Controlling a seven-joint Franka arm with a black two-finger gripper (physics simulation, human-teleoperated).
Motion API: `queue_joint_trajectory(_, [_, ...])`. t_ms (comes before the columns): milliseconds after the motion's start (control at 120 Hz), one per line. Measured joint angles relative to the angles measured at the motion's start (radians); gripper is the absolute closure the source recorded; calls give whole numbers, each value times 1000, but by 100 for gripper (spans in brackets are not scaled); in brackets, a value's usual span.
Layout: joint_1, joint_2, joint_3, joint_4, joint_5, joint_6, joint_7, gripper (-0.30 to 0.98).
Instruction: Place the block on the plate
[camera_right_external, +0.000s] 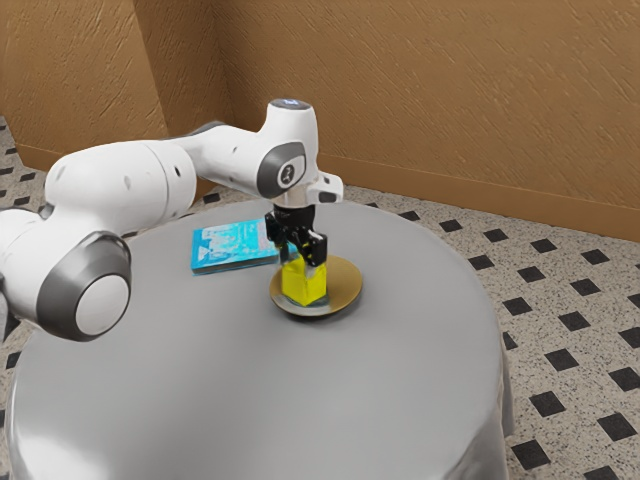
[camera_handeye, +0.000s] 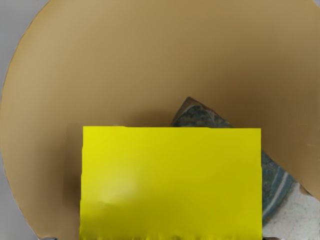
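Observation:
In the exterior view my black gripper (camera_right_external: 302, 258) is low over the plate, around the top of the yellow block (camera_right_external: 304, 283). The block looks upright, its lower end at the brown plate (camera_right_external: 346, 283); a gap beneath it cannot be made out. From the hand, the block (camera_handeye: 171, 182) shows large and near against the plate (camera_handeye: 100, 65), which has a blue-grey patterned patch. Bits of the fingertips stand at either side of the block, with a small gap on one side, so the gripper looks open.
A blue book (camera_right_external: 232, 246) lies beside the plate, toward the exterior view's left. Both rest on a round table with a grey cover (camera_right_external: 260, 390). A brown wall rises behind the table.

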Motion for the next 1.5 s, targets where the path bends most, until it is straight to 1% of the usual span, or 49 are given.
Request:
queue_joint_trajectory(133, [-1, 0, -1, 0, -3, -2, 4, 9])
queue_joint_trajectory(300, [-4, -32, -1, -16, -3, -4, 7, 4])
queue_joint_trajectory(400, [-8, -99, -1, -74, -3, -3, 8, 3])
queue_joint_trajectory(517, [-9, -218, 0, -168, 0, 5, 11, 2])
queue_joint_trajectory(658, [-7, -333, -1, -238, 23, 3, 14, 1])
queue_joint_trajectory(883, [-5, -456, 1, -324, 35, -20, 17, 0])
queue_joint_trajectory(1033, [-2, -508, 3, -361, 40, -38, 19, 0])
queue_joint_trajectory(1133, [0, -531, 9, -356, 38, -68, 33, 0])
queue_joint_trajectory(1250, [2, -558, 11, -315, 36, -148, 50, 0])
queue_joint_trajectory(1367, [28, -522, 8, -204, 38, -246, 65, 0])
queue_joint_trajectory(1500, [31, -511, 6, -148, 33, -328, 85, 0])
